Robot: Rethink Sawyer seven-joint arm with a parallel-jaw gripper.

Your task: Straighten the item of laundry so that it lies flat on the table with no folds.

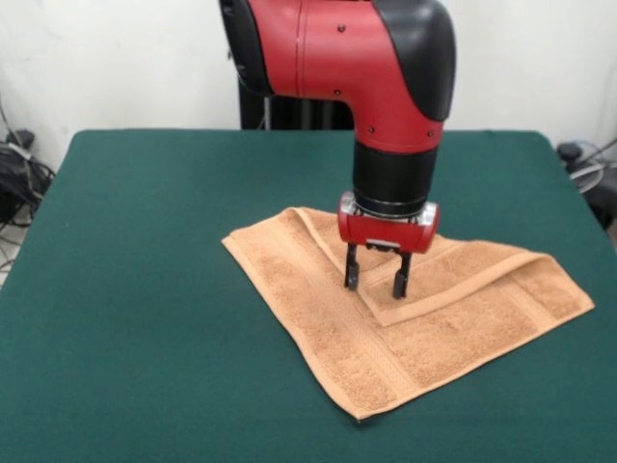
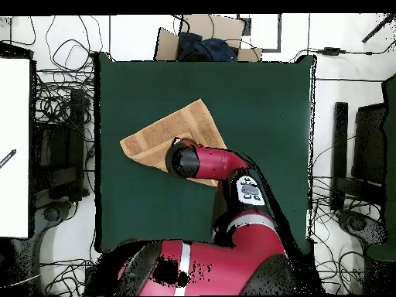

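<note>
The light orange-tan towel [image 1: 386, 328] lies on the dark green table [image 1: 145, 289], right of centre in the front view. One corner is folded over onto the middle, making a triangular flap with a raised crease toward the right corner. My gripper [image 1: 377, 280] hangs straight down over that flap, its two black fingers [image 1: 352, 268] apart with nothing between them, tips at or just above the folded edge. In the overhead view the towel [image 2: 166, 131] shows left of centre, and my arm's wrist covers its near part and hides the gripper.
Cables and equipment lie off the table's sides [image 2: 58, 147]. A cardboard box [image 2: 205, 42] stands beyond the table's far edge in the overhead view. Open green cloth surrounds the towel on all sides.
</note>
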